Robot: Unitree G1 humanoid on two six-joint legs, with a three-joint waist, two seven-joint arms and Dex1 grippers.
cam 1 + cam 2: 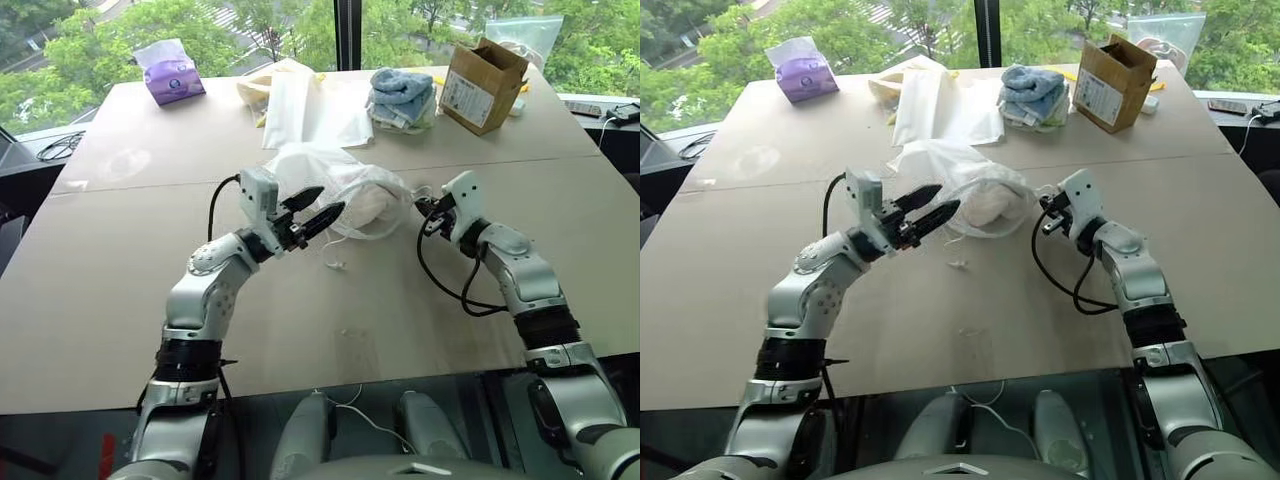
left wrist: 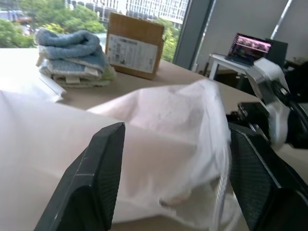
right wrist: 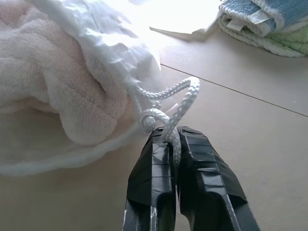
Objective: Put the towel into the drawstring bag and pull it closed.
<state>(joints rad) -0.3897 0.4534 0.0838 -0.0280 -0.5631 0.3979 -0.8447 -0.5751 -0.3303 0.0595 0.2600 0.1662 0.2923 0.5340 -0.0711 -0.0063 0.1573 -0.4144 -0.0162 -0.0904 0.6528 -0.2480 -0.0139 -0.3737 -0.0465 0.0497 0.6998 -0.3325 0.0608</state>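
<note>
A thin, slightly see-through white drawstring bag lies crumpled in the middle of the smooth tan desk, bulging around the cream ribbed terry towel tucked inside it, the soft pile showing at the open mouth. The right hand has its two black fingers pressed together on a twisted white cord loop at that mouth. The left hand hovers just beside the bag's other end with its textured black fingers spread apart and nothing between them but the fabric beyond. Farther back sit a folded stack of blue and green towels, an open brown cardboard box, flat white and cream-yellow cloth bags and a purple tissue pack (its plastic wrapper puffed up).
</note>
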